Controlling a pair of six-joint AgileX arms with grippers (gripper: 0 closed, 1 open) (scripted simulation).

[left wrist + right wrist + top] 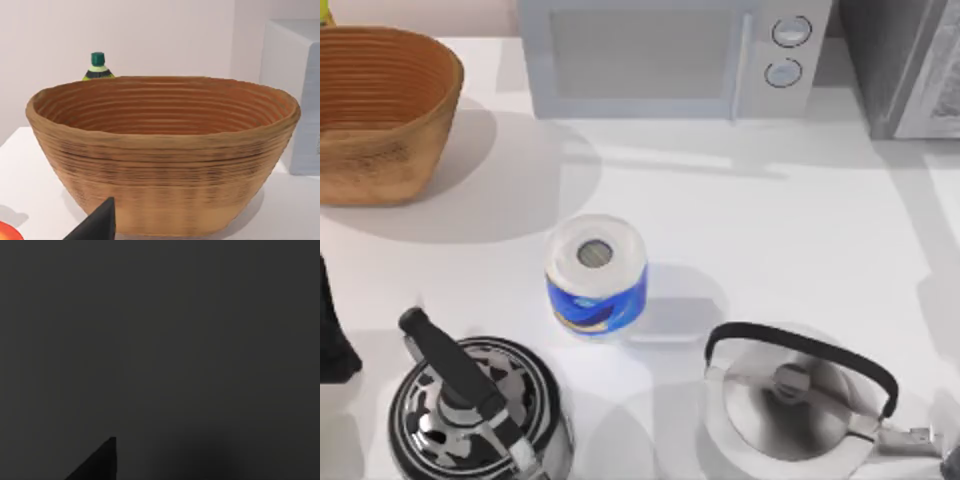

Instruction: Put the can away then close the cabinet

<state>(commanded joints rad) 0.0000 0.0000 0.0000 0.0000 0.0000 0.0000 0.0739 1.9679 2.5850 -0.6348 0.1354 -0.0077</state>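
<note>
Two arms sit at the near edge, finger state impossible to tell, so I judge finding the can beyond the paper roll (596, 273) comes first.

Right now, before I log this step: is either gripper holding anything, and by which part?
It cannot be told. A dark fingertip pokes up in front of the wicker basket with nothing seen against it, and the right wrist view is dark.
</note>
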